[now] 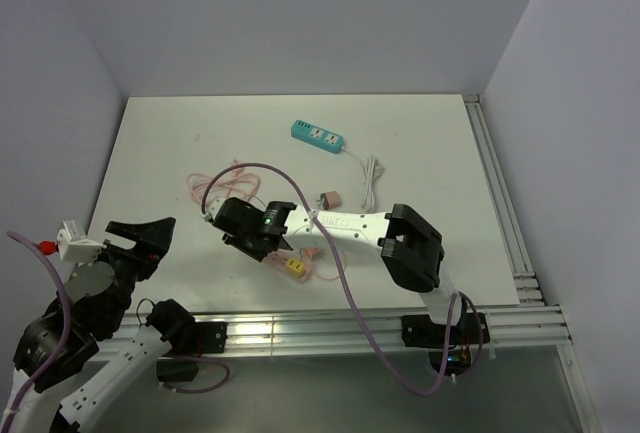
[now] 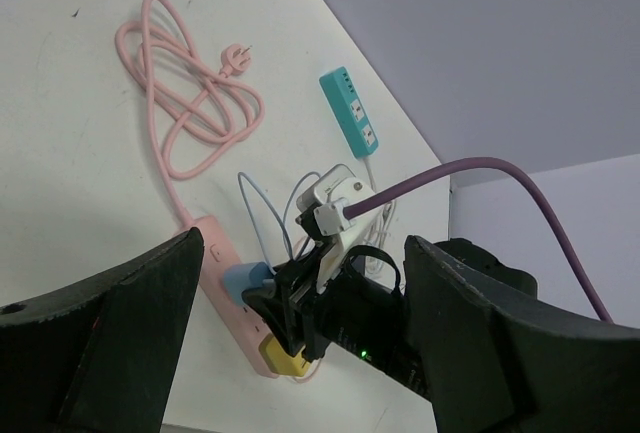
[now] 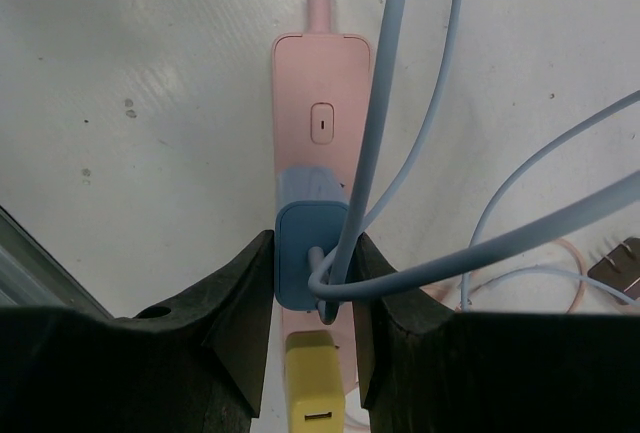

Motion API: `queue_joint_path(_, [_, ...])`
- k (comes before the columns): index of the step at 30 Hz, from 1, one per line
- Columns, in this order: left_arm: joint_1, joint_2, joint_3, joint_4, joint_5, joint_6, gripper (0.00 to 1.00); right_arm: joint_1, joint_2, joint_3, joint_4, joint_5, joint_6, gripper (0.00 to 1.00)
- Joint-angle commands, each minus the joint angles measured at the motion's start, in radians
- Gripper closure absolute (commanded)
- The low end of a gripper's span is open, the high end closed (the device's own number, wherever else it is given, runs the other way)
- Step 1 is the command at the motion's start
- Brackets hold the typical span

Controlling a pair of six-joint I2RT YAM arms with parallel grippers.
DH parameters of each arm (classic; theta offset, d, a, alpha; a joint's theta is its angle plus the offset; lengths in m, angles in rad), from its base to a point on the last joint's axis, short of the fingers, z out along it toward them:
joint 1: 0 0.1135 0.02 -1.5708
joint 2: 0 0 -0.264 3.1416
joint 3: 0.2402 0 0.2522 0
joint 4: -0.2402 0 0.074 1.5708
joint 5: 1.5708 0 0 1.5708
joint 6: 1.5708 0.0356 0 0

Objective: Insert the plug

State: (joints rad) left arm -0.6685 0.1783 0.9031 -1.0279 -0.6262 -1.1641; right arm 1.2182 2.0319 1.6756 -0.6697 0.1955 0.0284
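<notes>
Right gripper pinches a small blue plug by its flat sides, atop the pink power strip. Likely light, rigid, slick plastic; sides suit gripping, its limp cable may tug. Left gripper gapes wide, empty.

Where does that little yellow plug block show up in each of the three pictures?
Top external: the small yellow plug block is low centre, near the table's front edge.
Left wrist: bottom centre.
Right wrist: bottom edge, between the right gripper fingers, just below the blue adapter.
Shared landmark: the pink power strip that it sits on.
</notes>
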Motion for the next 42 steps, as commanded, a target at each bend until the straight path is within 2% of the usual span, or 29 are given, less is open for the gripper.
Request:
queue_joint_path(1, [0.000,-0.008,-0.007,0.040,0.003,0.024,0.14,-0.008,0.004,0.027,0.038,0.030,0.004,1.00])
queue_joint_path(26, [0.000,0.000,-0.012,0.049,0.019,0.035,0.14,-0.019,0.039,-0.017,0.009,-0.008,0.041,1.00])
queue_joint_path(42, [0.000,0.018,-0.009,0.048,0.025,0.030,0.14,-0.013,0.076,-0.143,0.067,0.004,0.103,1.00])
